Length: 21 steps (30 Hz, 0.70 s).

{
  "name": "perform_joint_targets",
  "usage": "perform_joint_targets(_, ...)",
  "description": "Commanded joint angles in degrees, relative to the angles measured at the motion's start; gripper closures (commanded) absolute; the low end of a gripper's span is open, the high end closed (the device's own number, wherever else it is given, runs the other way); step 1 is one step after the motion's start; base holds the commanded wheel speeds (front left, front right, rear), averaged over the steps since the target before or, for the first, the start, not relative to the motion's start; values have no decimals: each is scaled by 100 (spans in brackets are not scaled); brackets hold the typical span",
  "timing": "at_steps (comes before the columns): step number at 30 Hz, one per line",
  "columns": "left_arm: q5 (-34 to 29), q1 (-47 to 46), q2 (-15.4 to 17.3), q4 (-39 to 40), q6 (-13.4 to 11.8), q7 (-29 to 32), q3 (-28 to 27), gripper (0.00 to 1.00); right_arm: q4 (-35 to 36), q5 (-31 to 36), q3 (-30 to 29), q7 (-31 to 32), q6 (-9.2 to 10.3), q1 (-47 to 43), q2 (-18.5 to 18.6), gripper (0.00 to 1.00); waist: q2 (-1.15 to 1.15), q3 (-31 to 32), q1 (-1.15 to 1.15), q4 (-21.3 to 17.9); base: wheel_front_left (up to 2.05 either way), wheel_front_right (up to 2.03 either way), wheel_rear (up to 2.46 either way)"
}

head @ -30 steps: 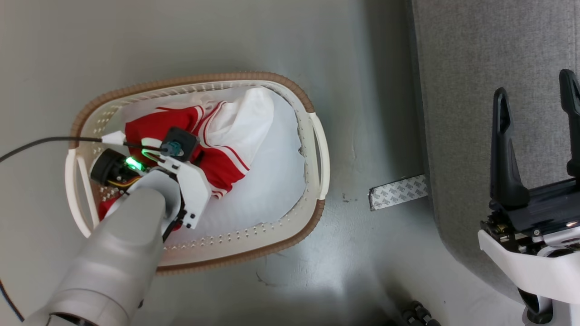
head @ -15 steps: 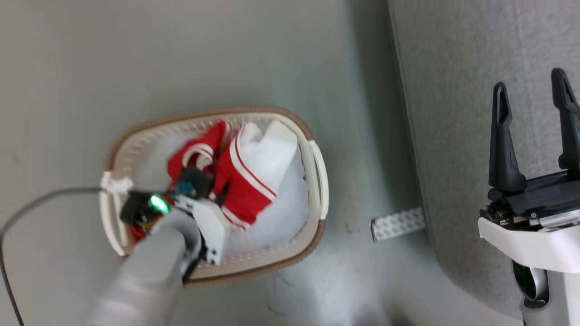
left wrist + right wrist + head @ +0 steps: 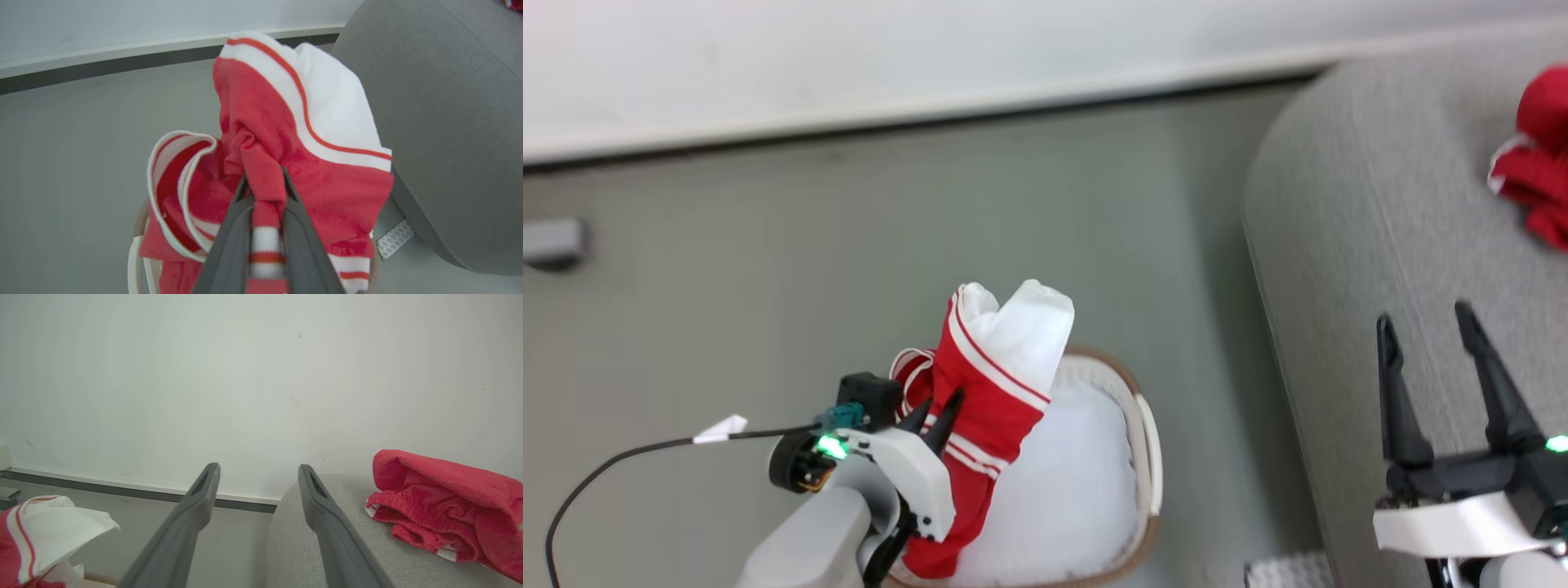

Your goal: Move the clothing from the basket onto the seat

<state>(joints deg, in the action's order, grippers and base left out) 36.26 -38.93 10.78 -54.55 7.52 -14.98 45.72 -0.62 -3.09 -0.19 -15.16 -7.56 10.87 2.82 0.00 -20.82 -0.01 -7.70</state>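
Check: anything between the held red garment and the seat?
Nothing visible. Bare floor separates the garment in the left gripper from the seat. The open right gripper hovers over the seat's near part; another red garment lies farther along it.

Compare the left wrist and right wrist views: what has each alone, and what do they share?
Left wrist: the left pincer shut on a fold of the lifted red-and-white garment, and a patterned strip on the floor. Right wrist: the right pincer, open and empty, and a clear look at the red garment heaped on the seat. Shared: the lifted garment, the grey seat, the wall.
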Motion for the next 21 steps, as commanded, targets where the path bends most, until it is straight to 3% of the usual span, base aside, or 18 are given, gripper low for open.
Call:
perform_joint_targets(1, 110, 116, 53, 189, -32, -22, -118, 100, -115, 48, -40, 3, 15, -237, 14, 0, 0, 1016, 1, 530, 0, 0, 0)
perform_joint_targets(10, 119, 96, 343, 1131, -287, 17, -301, 100, -457, -51, -28, 4, 15, -798, 13, 0, 0, 1806, 1, 813, 0, 0, 0)
perform_joint_targets(21, 27, -253, 827, 2825, -890, 555, -496, 100, -728, 40, 152, 4, 15, -1169, 18, 0, 0, 2333, 1, 959, 0, 0, 0)
